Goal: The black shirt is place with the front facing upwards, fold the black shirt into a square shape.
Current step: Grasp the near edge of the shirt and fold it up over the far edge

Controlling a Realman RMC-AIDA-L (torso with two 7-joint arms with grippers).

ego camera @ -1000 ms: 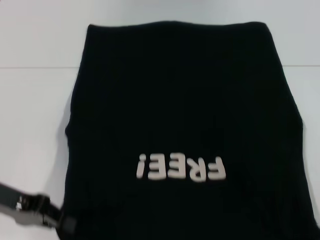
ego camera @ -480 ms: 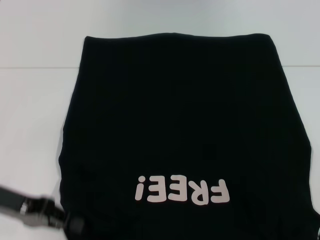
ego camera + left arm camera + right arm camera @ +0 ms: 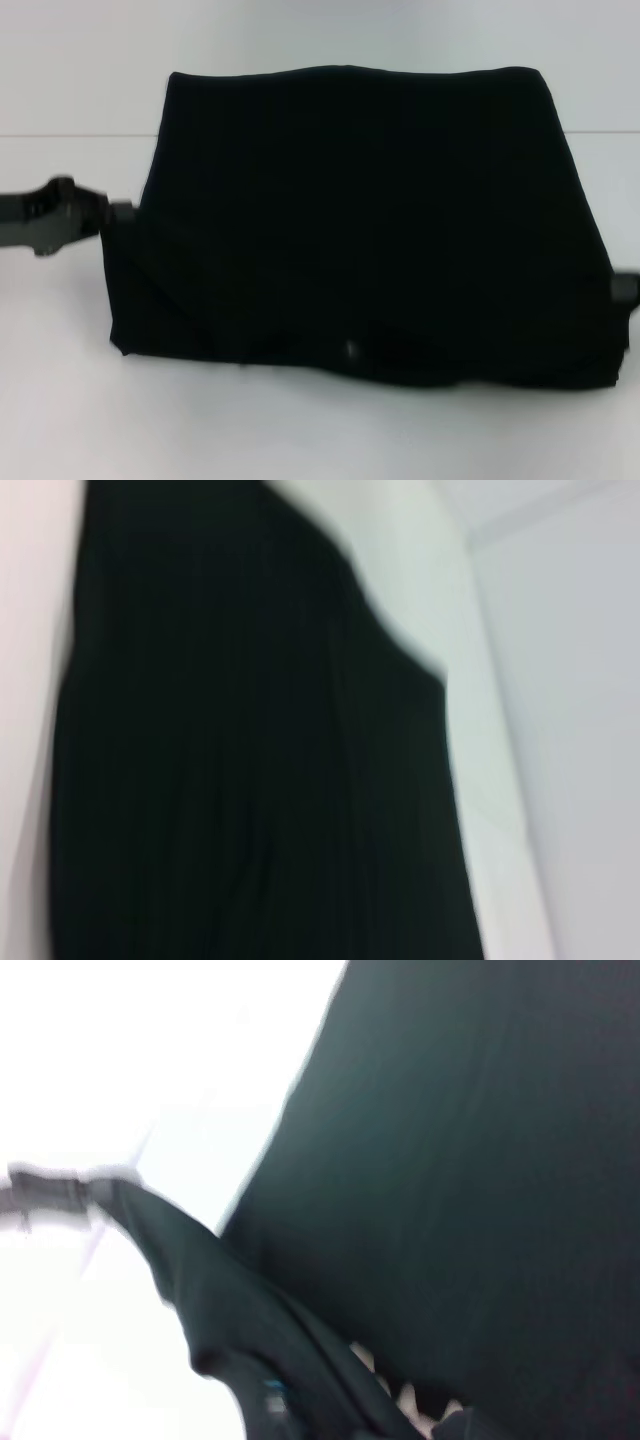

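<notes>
Left claw (image 3: 118, 218) at black shirt (image 3: 365, 215) left edge, right claw (image 3: 622, 288) opposite, grips unclear

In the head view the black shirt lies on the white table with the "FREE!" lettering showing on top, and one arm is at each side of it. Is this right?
Not quite. In the head view no lettering shows on top of the black shirt; its top is plain black. The rest holds: it lies on the white table, with the left gripper and right gripper at its sides.
</notes>
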